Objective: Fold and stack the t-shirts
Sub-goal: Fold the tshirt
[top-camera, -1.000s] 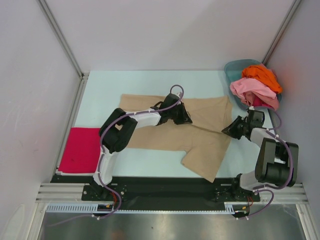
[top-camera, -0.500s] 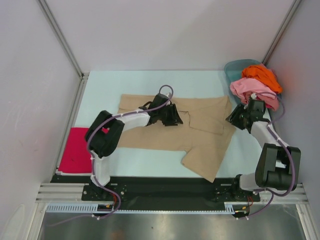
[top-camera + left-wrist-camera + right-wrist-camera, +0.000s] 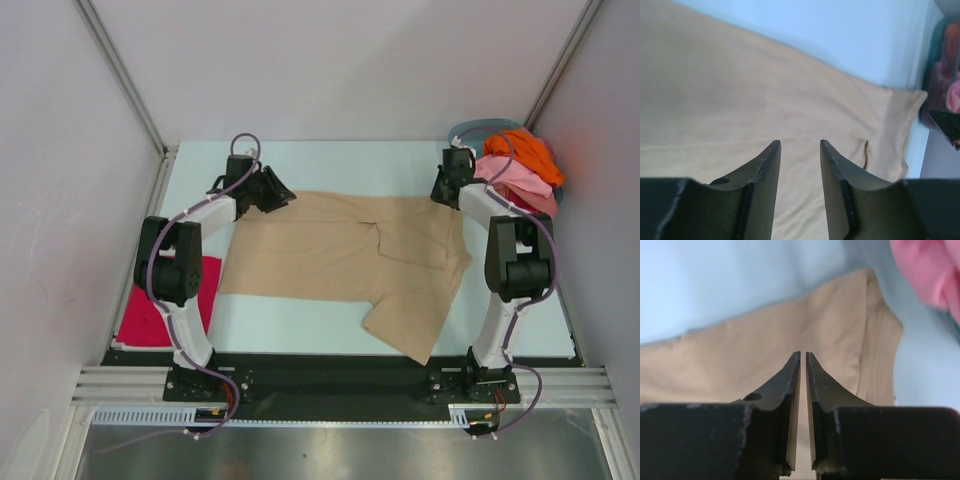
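The left tool is spread above the soft, flat tan shirt. The right tool is almost pressed together, with a lumpy pink shirt just beside it.

Bright, even light, faint soft shadows; both wrist views soft, pink t-shirt blurry.

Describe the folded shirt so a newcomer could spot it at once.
At the near left corner of the table, partly behind the left arm, lies the magenta-red t-shirt. It is a folded rectangle, unlike the tan t-shirt spread mid-table and the pink and orange t-shirts heaped in the teal basin.
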Motion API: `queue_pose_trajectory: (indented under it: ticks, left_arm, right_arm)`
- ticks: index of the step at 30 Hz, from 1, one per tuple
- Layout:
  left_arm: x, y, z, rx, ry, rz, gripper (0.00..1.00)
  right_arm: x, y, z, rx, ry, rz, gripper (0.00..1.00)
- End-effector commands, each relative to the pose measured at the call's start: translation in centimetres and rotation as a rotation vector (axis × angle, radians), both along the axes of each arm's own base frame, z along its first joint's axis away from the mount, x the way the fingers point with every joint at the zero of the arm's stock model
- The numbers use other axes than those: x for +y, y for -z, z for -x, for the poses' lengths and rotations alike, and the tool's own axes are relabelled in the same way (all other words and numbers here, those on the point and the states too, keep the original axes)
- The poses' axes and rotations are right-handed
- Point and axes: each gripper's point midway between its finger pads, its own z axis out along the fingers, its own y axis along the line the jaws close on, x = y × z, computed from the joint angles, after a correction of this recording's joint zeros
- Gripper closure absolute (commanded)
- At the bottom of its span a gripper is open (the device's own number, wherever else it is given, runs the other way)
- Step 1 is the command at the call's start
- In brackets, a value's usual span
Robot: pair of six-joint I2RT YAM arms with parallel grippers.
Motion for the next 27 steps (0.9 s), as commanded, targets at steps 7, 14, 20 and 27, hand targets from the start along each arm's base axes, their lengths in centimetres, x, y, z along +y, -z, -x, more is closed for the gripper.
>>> queue_pose_trajectory:
  ticks: [7,14,20,27]
  left_arm:
    - [5.2,2.9,-5.5,0.037,-0.108,0.108,0.58]
    - [8.0,5.5,-7.6,0.086,-0.184,0.124,0.56]
    - [8.9,6.0,-8.6,0.084,-0.203,0.115,0.55]
    - [10.6,2.0,-7.3,0.047,-0.21,0.065,0.53]
  right_arm:
    - [-4.0,2.2,-4.2,0.086,0.072,0.264,0.88]
    - [-5.5,5.4,-5.5,0.174,0.088,0.312,0.88]
    - [-7.9,7.2,-6.1,0.233,0.141,0.388,0.87]
    - [-5.9,3.4,-7.9,0.153,0.081,0.467,0.71]
